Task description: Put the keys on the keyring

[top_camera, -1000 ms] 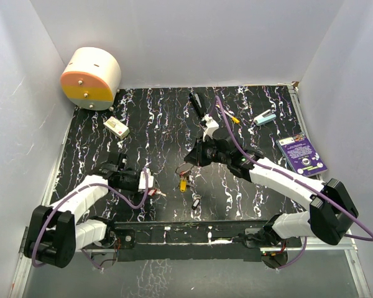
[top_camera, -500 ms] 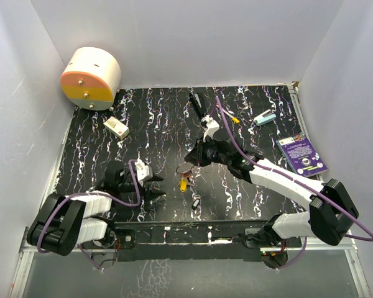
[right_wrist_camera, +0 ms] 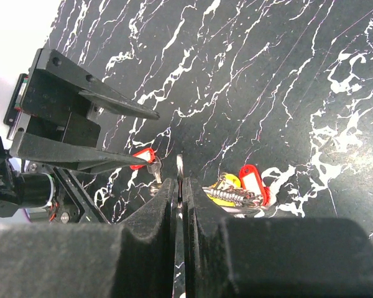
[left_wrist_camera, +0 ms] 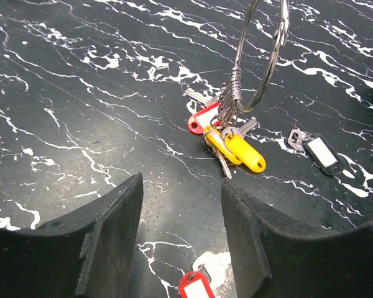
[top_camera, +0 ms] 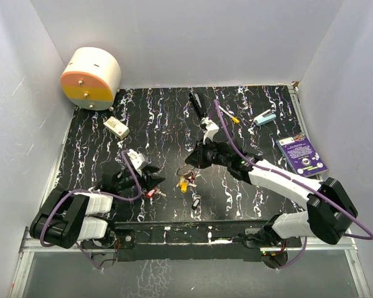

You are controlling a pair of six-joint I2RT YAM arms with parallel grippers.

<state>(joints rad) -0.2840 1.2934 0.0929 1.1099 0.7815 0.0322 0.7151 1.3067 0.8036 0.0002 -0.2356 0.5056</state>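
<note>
**Keyring clamped by the right jaws; left jaws open and empty**

The keyring [top_camera: 186,170] was held near the middle of the black marbled surface [top_camera: 93,149] by the right jaws, which were closed tight on its upper rim. In the right wrist view the keyring [right_wrist_camera: 179,177] was seen edge-on between the two fingers [right_wrist_camera: 150,248]. In the left wrist view the keyring [left_wrist_camera: 264,56] was seen standing roughly upright.

A bunch of keys [left_wrist_camera: 230,136] was threaded on its lowest part. Red and yellow heads could be made out, and the bunch appeared to rest on the surface.

Two more keys were left loose. In the top view, a black key [top_camera: 196,202] lay at 5 o'clock from the bunch. A red key [top_camera: 151,193] lay at 8 o'clock from it.

The left jaws were spread wide and nothing was held in them. They were kept low over the surface at 9 o'clock from the bunch and aimed toward it. The red key [right_wrist_camera: 143,157] was seen just beside the tip of one left finger.
</note>
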